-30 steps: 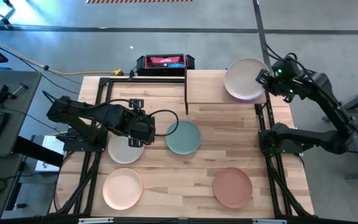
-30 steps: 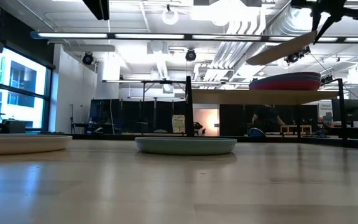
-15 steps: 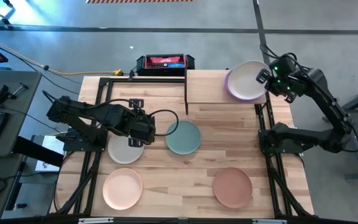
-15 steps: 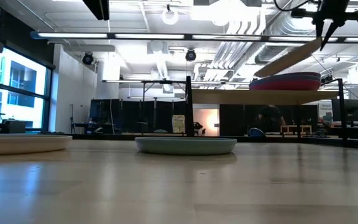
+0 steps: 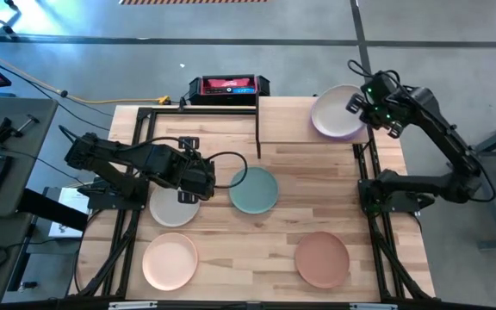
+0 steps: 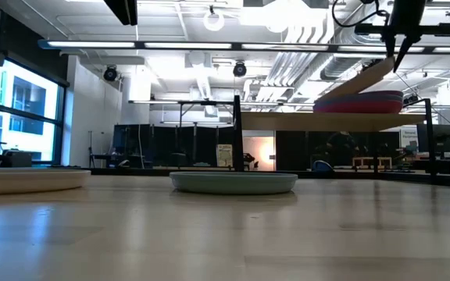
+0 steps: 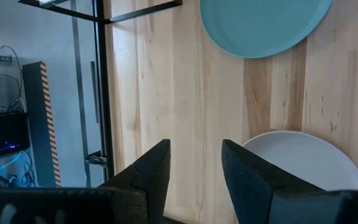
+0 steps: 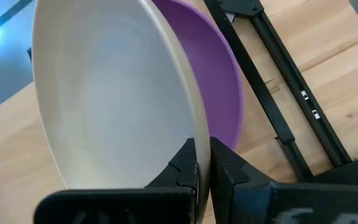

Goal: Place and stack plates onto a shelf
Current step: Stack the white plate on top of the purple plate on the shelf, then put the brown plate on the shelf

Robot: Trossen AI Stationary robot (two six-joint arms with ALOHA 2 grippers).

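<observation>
My right gripper (image 5: 357,107) is shut on a cream plate (image 8: 110,93), held tilted over a purple plate (image 8: 224,93). That purple plate tops a stack (image 6: 359,102) on the raised pale-wood shelf (image 5: 287,120) at the table's far right. My left gripper (image 7: 194,163) hangs open over bare wood, touching nothing, between a grey-beige plate (image 5: 172,208) and a teal plate (image 5: 255,190). A peach-pink plate (image 5: 170,261) and a terracotta plate (image 5: 322,258) lie flat near the table's front edge. My right gripper pinches the cream plate's rim (image 8: 191,127) between its two fingers, at the edge toward the table's right. The fingers slant down from the right. The plate is tilted, held edge high (image 6: 385,64), opposite edge low by the stack's top; whether it touches I cannot tell.
Black metal posts (image 5: 257,120) and frame bars stand around the shelf and along both table sides. A black and red box (image 5: 228,87) sits beyond the far edge. Bare wood (image 5: 248,245) lies between the two front plates.
My right gripper has moved toward the table's left and a little down, carrying the cream plate further over the stack on the shelf. The plate has stayed tilted, and its low edge has sunk close to the purple plate.
</observation>
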